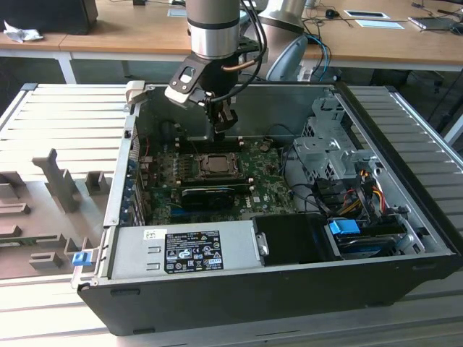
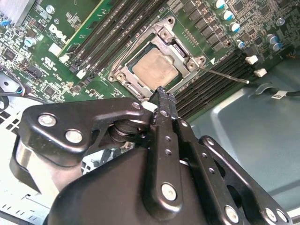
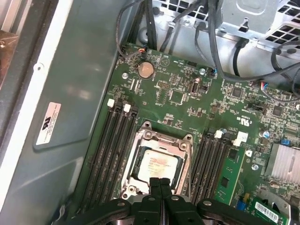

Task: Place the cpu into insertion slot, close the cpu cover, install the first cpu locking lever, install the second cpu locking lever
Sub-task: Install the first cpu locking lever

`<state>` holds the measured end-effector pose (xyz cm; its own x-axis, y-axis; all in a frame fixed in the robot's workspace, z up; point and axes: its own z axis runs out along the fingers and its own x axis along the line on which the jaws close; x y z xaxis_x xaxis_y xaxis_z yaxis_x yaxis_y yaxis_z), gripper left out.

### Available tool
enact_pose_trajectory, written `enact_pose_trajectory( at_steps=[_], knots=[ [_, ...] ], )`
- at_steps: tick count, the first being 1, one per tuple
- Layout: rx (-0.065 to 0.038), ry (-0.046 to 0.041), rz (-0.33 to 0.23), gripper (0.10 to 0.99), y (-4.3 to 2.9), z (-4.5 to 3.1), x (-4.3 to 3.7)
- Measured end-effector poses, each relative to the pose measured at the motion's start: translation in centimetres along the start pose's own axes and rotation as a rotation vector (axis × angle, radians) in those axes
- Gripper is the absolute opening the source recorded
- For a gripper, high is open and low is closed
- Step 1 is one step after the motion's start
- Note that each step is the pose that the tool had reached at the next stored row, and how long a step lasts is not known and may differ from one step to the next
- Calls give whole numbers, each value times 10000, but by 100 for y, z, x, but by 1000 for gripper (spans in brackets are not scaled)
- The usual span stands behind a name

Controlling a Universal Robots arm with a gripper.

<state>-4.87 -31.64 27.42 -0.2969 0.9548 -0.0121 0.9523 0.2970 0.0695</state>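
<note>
A: Looks like the lever stage. See the cpu (image 3: 157, 164) lying flat in the slot (image 3: 135, 164), with the cover (image 2: 164, 28) down around it?

B: Yes. Note the gripper (image 2: 161, 91) hanging just above the slot's edge, with fingers (image 3: 154, 192) pressed together and holding nothing.

A: Fine for pushing. Seems to leave one thin lever (image 2: 225, 75) sticking out over the long black slots (image 2: 211, 82), not yet hooked.

B: So best to come down on the lever itself, not on the cover. Press gently and straight, then sweep sideways until hooked, and never drag across the bare cpu.

A: And watch for slipping off so thin a lever. Keep clear of the board (image 3: 187, 89) beneath.

B: Any writing?

A: Can make out a white label (image 3: 49, 124) on the case wall (image 3: 79, 70), a bigger one (image 1: 192, 251) on the power supply (image 1: 130, 253), and white lettering on the board. Leaving all of it unread.
</note>
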Motion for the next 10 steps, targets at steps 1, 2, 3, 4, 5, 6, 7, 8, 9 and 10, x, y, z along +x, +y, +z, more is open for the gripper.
enact_pose_trajectory(
  at_steps=[1, 2, 3, 4, 5, 6, 7, 8, 9, 10],
  knots=[
    [-1, 4, -56, 106, 0, 0, 0],
    [-1, 11, -150, 106, 0, 0, 0],
    [-2, 15, -218, 106, 0, 0, 0],
    [-3, 19, -272, 106, 0, 0, 0],
    [-4, 23, -333, 106, 0, 0, 0],
    [-4, 27, -389, 106, 0, 0, 0],
    [-5, 31, -442, 106, 0, 0, 0],
    [-5, 34, -485, 106, 0, 0, 0],
    [-6, 37, -530, 106, 0, 0, 0],
    [-6, 39, -555, 106, 0, 0, 0]
  ],
)
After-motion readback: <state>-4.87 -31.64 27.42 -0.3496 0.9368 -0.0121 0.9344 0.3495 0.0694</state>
